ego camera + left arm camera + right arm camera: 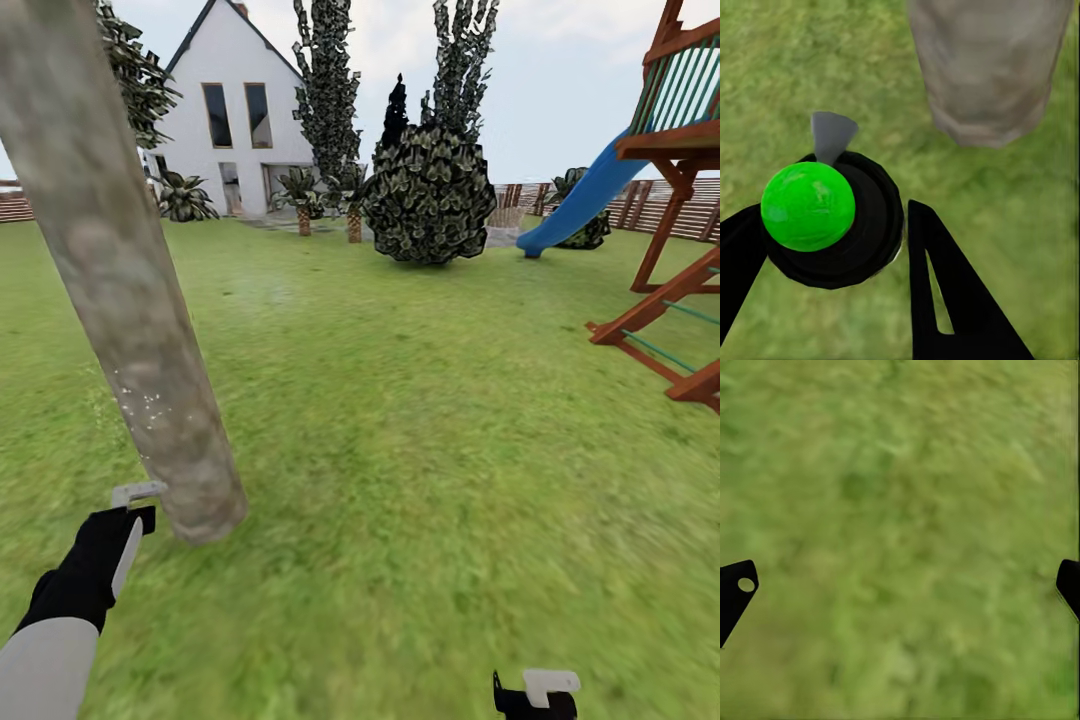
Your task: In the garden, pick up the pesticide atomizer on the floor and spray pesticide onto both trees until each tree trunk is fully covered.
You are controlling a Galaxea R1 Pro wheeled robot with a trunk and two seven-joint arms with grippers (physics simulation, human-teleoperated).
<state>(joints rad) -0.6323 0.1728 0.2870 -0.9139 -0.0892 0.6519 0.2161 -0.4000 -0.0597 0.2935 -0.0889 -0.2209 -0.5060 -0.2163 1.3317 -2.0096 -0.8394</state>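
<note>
Item: pesticide atomizer (832, 221), a round black body with a bright green ball and a grey nozzle, clamped between the black fingers (952, 300) of the left gripper (128, 515), just beside the base of the tree trunk (120, 290). Trunk: thick, leaning, mottled grey-tan column with white specks low down, standing on green lawn (420, 430). Right gripper (900, 585): fingers spread wide, over grass well apart from the trunk. Beyond the trunk: round dark shrub (428, 195), white house (235, 110), blue slide (580, 195).
</note>
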